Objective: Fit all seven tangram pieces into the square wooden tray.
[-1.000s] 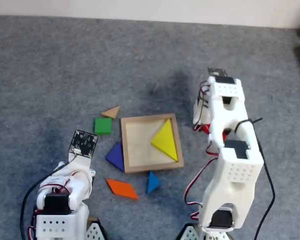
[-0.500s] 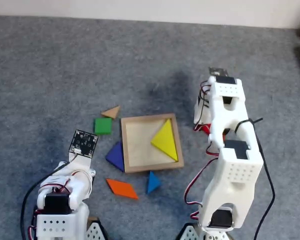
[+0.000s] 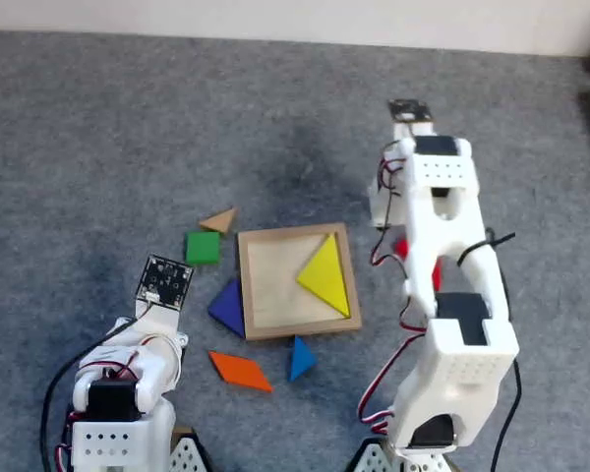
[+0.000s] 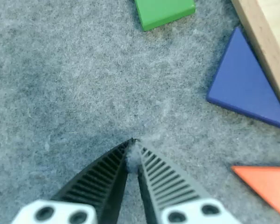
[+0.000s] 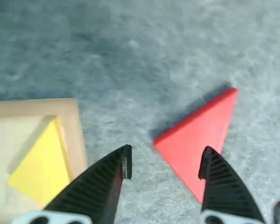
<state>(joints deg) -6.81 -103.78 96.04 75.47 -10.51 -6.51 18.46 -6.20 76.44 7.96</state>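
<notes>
The square wooden tray (image 3: pixel 246 285) lies mid-table with a yellow triangle (image 3: pixel 326 275) in its right half. Left of it are a tan triangle (image 3: pixel 219 219), a green square (image 3: pixel 203 247) and a dark blue triangle (image 3: pixel 228 307). An orange parallelogram (image 3: pixel 241 370) and a small blue triangle (image 3: pixel 299 358) lie in front. A red triangle (image 5: pixel 203 135) lies right of the tray, partly under the right arm (image 3: pixel 442 197). My right gripper (image 5: pixel 166 162) is open above the carpet, one finger over the red triangle's edge. My left gripper (image 4: pixel 133 149) is shut and empty on the carpet, near the dark blue triangle (image 4: pixel 245 88).
Grey carpet covers the table. The left arm (image 3: pixel 128 379) sits at the near left, short of the pieces. The tray's rim (image 5: pixel 77 135) lies close beside the right gripper's other finger. Open carpet stretches beyond the tray.
The right arm has swung away from me toward the far side, uncovering more of the red triangle. The left arm and the pieces have stayed put.
</notes>
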